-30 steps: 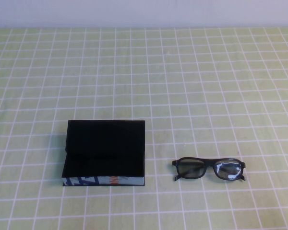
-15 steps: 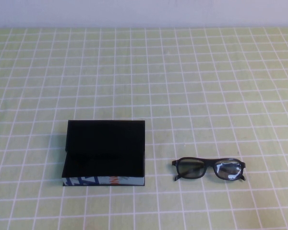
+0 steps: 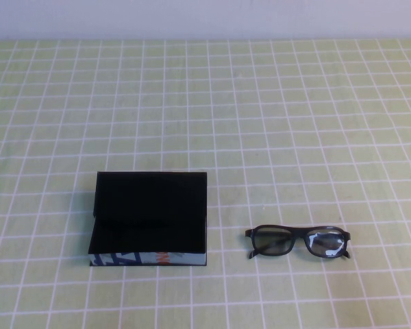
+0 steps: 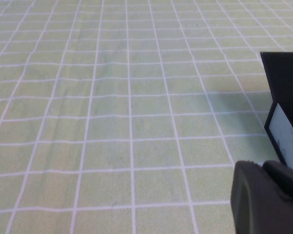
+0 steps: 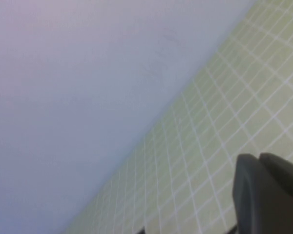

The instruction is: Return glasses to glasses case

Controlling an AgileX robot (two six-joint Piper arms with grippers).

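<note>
**Glasses out on the cloth, case lid up, both arms off to the sides**

From the high camera I see the glasses nearest me, lying flat on the green checked tablecloth toward my right, arms folded, lenses facing up. Well apart from them, to the left and just a little farther back, sits the glasses case. Its lid stands raised at the rear, the black inside is exposed, and the patterned blue, white and orange strip runs along its near side. Nothing lies in the case that I can make out against the dark lining.

Neither arm shows in the high camera. On the left wrist camera, the left gripper appears only as a dark rounded piece at the corner, low over the cloth with one end of the case just beside it; I cannot tell how its fingers stand. On the right wrist camera, the right gripper is likewise a dark corner shape, aimed across the cloth toward the pale wall beyond; I cannot tell its state either.
</note>
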